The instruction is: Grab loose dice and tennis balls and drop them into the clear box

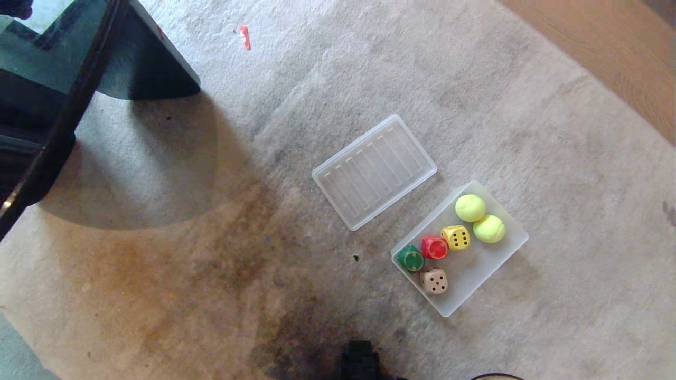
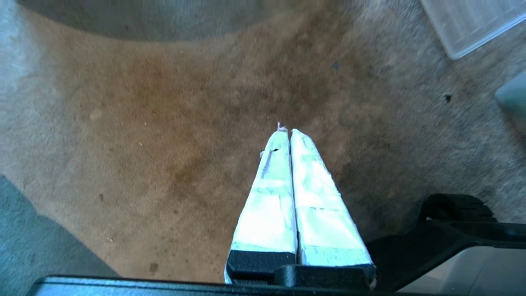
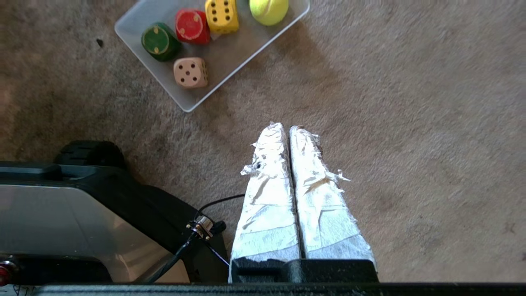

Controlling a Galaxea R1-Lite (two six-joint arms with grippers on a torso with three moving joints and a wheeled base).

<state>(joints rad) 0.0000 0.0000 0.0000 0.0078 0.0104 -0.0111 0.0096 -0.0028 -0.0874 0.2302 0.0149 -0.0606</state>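
Note:
The clear box (image 1: 507,258) lies on the carpet right of centre in the head view. Inside it are two tennis balls (image 1: 470,207) (image 1: 489,228) and the dice: yellow (image 1: 456,237), red (image 1: 434,247), green (image 1: 410,257) and beige (image 1: 434,280). The right wrist view shows the clear box (image 3: 230,61) too, with the green die (image 3: 158,40), red die (image 3: 191,25), yellow die (image 3: 222,15), beige die (image 3: 190,72) and one tennis ball (image 3: 268,10). My right gripper (image 3: 288,128) is shut and empty above bare carpet, short of the box. My left gripper (image 2: 289,131) is shut and empty over stained carpet.
A flat ribbed clear lid (image 1: 374,171) lies beside the box, its corner showing as lid (image 2: 472,24) in the left wrist view. A dark furniture piece (image 1: 79,68) fills the far left. Wooden floor (image 1: 623,58) borders the carpet at far right. My base (image 3: 74,213) is near the right gripper.

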